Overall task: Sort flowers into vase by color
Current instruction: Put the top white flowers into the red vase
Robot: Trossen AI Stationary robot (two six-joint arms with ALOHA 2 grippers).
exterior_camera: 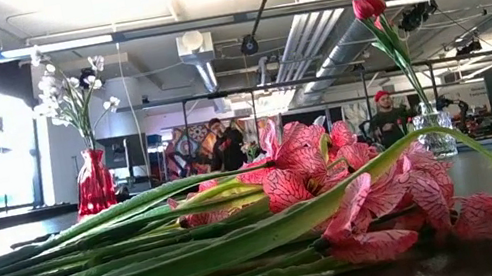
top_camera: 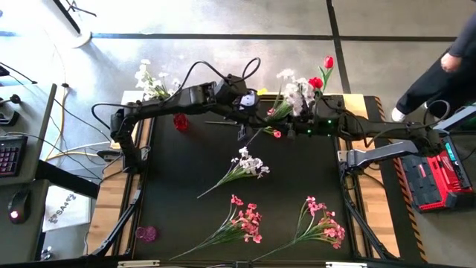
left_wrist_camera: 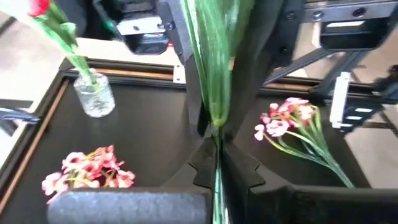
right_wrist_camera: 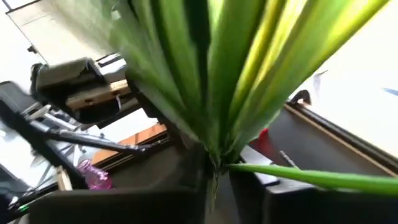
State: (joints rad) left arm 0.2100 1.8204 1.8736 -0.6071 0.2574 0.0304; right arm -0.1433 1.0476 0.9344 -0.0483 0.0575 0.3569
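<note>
A white-blossom spray (top_camera: 291, 88) is held in the air over the far middle of the table, between both grippers. My left gripper (top_camera: 242, 132) is shut on its thin lower stem. My right gripper (top_camera: 285, 123) is shut on it nearer the leaves. On the far left a red vase (top_camera: 181, 121) holds white flowers (top_camera: 151, 80). On the far right a clear vase (left_wrist_camera: 94, 93) holds red tulips (top_camera: 327, 63). One white spray (top_camera: 245, 165) and three pink sprays (top_camera: 242, 219) (top_camera: 323, 223) lie flat on the mat. My left gripper pinches the spray's bare stem (left_wrist_camera: 216, 134) between its two fingers, just below the leaves, which fan out beyond the fingers. The spray is lifted clear of the table. My right gripper pinches the same spray where the leaves gather into the stem (right_wrist_camera: 216, 163). The leaves spread out past the fingertips.
A small pink vase (top_camera: 146, 233) lies at the mat's near left corner. The pink sprays fill the near edge in the low view (exterior_camera: 337, 193). A person (top_camera: 439, 82) stands beyond the table's far right corner. A red case (top_camera: 435, 179) sits to the right.
</note>
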